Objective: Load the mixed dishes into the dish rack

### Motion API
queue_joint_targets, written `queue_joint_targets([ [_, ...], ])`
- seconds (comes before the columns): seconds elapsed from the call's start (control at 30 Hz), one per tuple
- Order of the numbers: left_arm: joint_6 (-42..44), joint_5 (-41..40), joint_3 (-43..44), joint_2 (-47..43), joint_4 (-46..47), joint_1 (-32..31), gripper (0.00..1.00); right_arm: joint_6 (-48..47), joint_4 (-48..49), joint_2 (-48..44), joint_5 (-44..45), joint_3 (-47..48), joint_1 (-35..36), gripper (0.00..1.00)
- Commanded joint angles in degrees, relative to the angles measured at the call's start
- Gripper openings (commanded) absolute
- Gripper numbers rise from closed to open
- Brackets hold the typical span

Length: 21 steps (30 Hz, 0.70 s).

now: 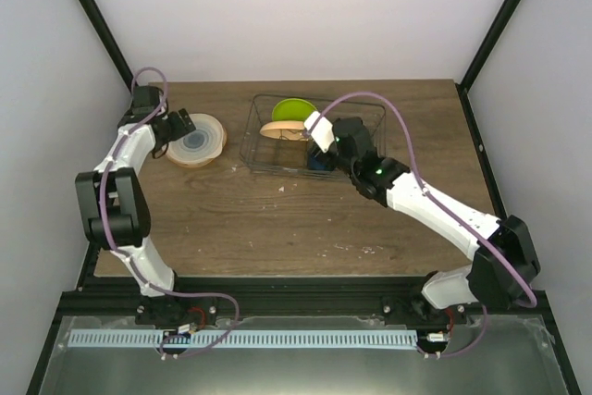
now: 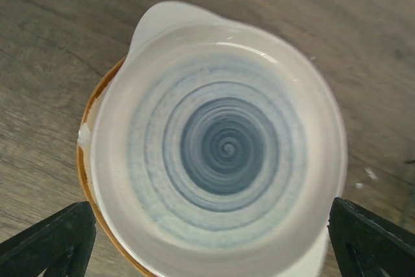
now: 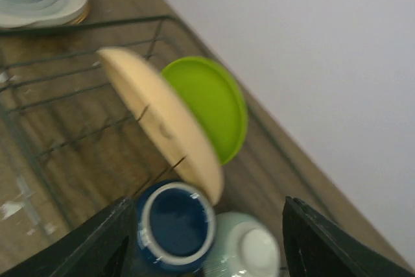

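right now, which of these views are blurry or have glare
Right wrist: blurred throughout, the peach-orange plate and lime-green plate soft-edged. Left wrist: cream plate fairly sharp, a small glare streak on its rim. Top external: sharp, evenly lit.

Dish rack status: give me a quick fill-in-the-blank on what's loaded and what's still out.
The lime-green plate and the peach-orange plate stand on edge ___ the dark wire dish rack.
The right end effector hangs ___ over the small dark blue mug and pale mint bowl.
The cream plate with blue-grey rings lies ___ the rack, on the wooden table under the left end effector.
Missing: inside; open; outside.
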Motion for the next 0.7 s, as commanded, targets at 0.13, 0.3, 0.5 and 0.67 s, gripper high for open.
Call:
queue_joint_targets([
  [0.13,0.97,-5.42,5.02,6.22,-2.98,0.52,1.0,13.56,-0.4,3.57,-7.32,-5.08,1.19,0.78],
  [0.3,1.28,-5.44,5.73,7.87,-2.61,1.22,1.0,13.47,-1.05,7.95,-4.89,-3.24,1.32,1.0],
  [0.5,1.8,-5.13,9.15,11.27,-3.82,2.82,1.0,15.27,-2.6,11.0,-1.21,-0.08,1.46,1.0],
  [0.67,1.99,-4.8,11.18,13.37,-3.86,3.55,1.0,16.65,-3.2,13.66,2.95,2.57,1.76,1.0],
])
